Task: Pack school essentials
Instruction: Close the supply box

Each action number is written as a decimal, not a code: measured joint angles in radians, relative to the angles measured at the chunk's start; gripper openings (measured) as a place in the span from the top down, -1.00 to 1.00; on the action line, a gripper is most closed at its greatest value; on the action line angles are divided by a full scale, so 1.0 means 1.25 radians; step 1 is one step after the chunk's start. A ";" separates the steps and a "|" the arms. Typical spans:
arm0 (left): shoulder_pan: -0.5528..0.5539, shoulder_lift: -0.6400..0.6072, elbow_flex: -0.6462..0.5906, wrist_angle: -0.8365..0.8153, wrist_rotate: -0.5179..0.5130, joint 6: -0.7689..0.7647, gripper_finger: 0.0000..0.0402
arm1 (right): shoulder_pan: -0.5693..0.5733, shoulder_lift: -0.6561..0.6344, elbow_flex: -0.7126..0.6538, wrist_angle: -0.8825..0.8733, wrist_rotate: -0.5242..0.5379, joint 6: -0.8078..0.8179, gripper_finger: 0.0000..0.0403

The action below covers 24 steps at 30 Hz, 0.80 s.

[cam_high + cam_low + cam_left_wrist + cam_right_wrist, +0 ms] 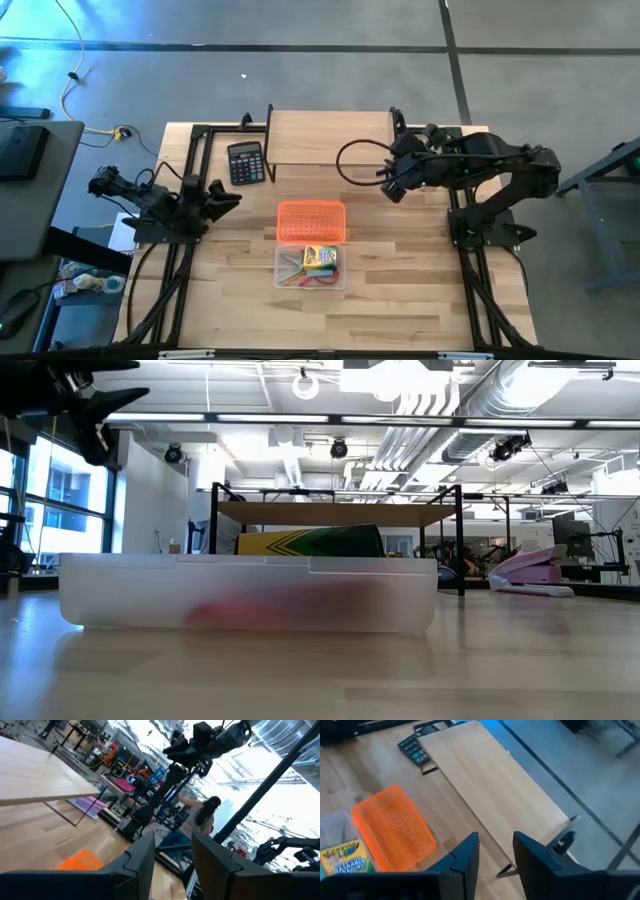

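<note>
Your essentials already sit in the clear bin at table centre: the crayon box lies at its upper right, with the scissors, a green pencil and a red pen loose beside it (the smaller items are too small to tell). The orange lid lies flat at 12 o'clock from the bin, touching its far edge. So by my reading the loading is done and closing the bin is the step in hand.

Your right gripper hangs in the air at 2 o'clock from the lid, well apart from it, fingers parted and holding nothing. Your left gripper waits at 9 o'clock from the lid, also released and empty.

The next move likely calls for you to bring one gripper down to a lid edge, pinch it, lift, and carry it toward 6 o'clock until it seats squarely on the bin. Leave the calculator at 11 o'clock, beside the wooden shelf, where it is.
</note>
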<state>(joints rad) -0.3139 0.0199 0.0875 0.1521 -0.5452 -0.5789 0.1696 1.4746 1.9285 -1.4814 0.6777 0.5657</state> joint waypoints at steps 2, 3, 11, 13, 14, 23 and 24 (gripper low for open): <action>0.000 0.007 0.019 0.002 -0.006 0.021 0.42 | 0.000 0.000 0.000 0.010 -0.002 -0.037 0.44; 0.000 0.013 0.032 0.002 -0.011 0.036 0.42 | 0.000 0.000 0.000 0.016 -0.006 -0.052 0.44; 0.000 0.126 0.155 0.003 -0.059 0.186 0.42 | 0.000 0.001 0.000 0.050 -0.083 -0.189 0.44; 0.000 0.163 0.182 0.002 -0.067 0.203 0.42 | 0.000 0.001 0.000 0.054 -0.086 -0.213 0.44; 0.000 0.185 0.195 0.002 -0.070 0.207 0.42 | 0.000 0.001 0.000 0.056 -0.091 -0.227 0.44; 0.000 0.376 0.300 -0.019 -0.079 0.208 0.42 | -0.049 -0.030 -0.107 0.243 -0.302 -0.416 0.44; 0.000 0.395 0.310 -0.021 -0.079 0.206 0.42 | -0.058 -0.041 -0.133 0.264 -0.324 -0.421 0.44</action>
<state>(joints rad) -0.3138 0.5142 0.4755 0.1263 -0.6443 -0.3208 0.0970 1.4237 1.7628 -1.1519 0.2725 0.0396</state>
